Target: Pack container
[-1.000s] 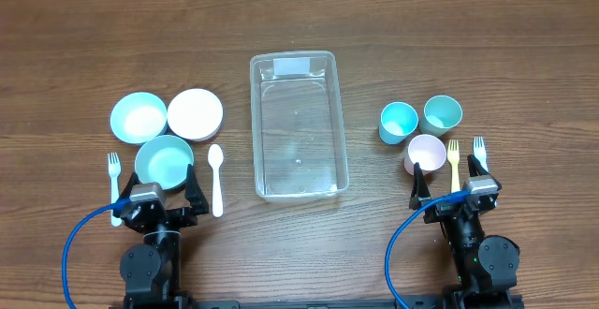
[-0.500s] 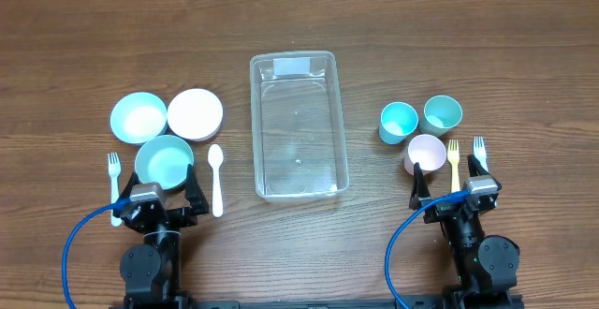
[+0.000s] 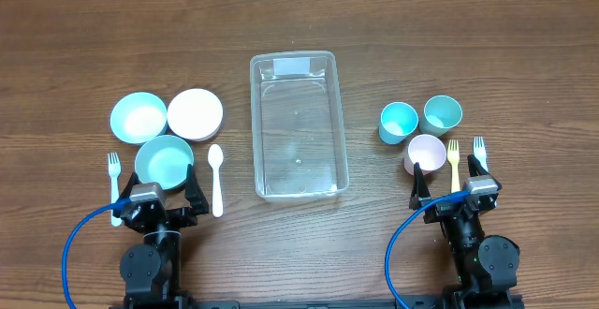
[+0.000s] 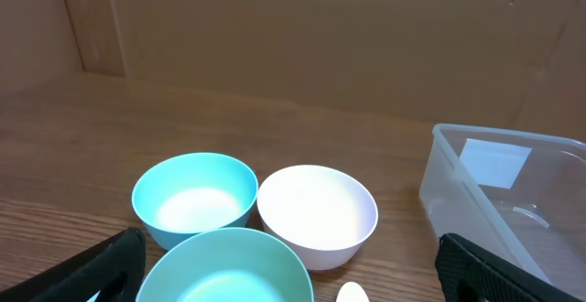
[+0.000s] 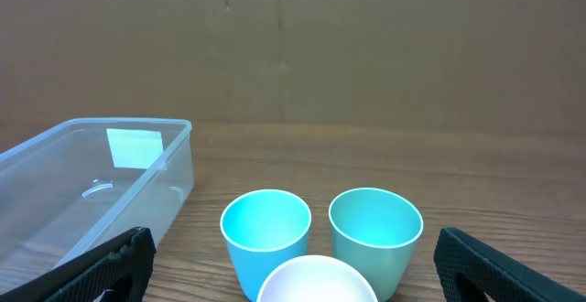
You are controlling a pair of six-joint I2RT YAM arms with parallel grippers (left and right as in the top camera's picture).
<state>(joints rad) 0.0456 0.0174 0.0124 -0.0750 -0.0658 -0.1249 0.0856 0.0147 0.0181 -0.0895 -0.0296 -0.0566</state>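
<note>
Zero items are packed, we judge: the container (image 3: pixel 298 126) lies empty in the middle, bowls (image 3: pixel 195 112) at its nine o'clock, cups (image 3: pixel 399 120) at three, all unloaded, while our left gripper (image 3: pixel 156 188) and right gripper (image 3: pixel 449 185) gape, holding nothing.

The container (image 3: pixel 298 131) is a clear, see-through plastic bin, rectangular with rounded corners and a slightly thicker rim, much longer than it is wide. It stands upright with its open top facing up on the brown wooden desk (image 3: pixel 524 37), about midway across it, its long sides running from the near edge toward the far edge. A whitish rectangular label (image 3: pixel 293 66) sits at its far end. The wood grain shows through the floor, and small glints of light lie on the plastic. The left wrist view catches its far end at the right edge (image 4: pixel 513 201), partly cut off; the right wrist view shows it at the left (image 5: pixel 92 188)
</note>
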